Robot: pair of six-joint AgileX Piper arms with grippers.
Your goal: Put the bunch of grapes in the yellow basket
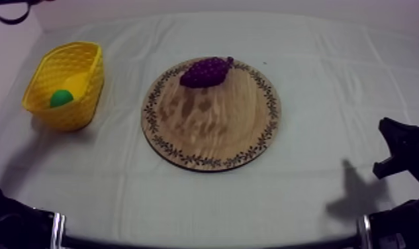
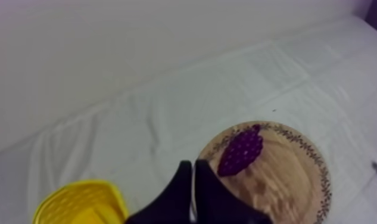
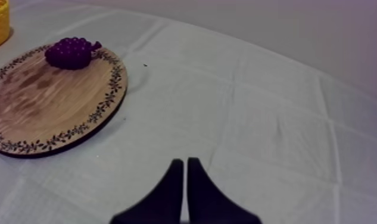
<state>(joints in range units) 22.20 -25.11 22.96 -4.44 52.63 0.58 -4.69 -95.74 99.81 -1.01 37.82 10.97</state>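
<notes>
On the far rim of the wooden board [image 1: 212,132] the bunch of grapes [image 1: 207,71] is seen lying on its side, untouched, with its stem end turned away from the yellow basket [image 1: 86,99]. The basket is set well apart from the board, on the side served by the left hand [image 2: 193,165], so the pick is judged to fall to that hand. It is held back from the board and aimed at its rim, with its fingers pressed together on nothing. The right hand [image 3: 184,162] is closed and empty too, parked over bare worktop [image 3: 274,119] clear of the board, presumably to leave the path free. A green item [image 1: 61,98], possibly the pear, is lodged in the basket. No grasp is judged begun.
</notes>
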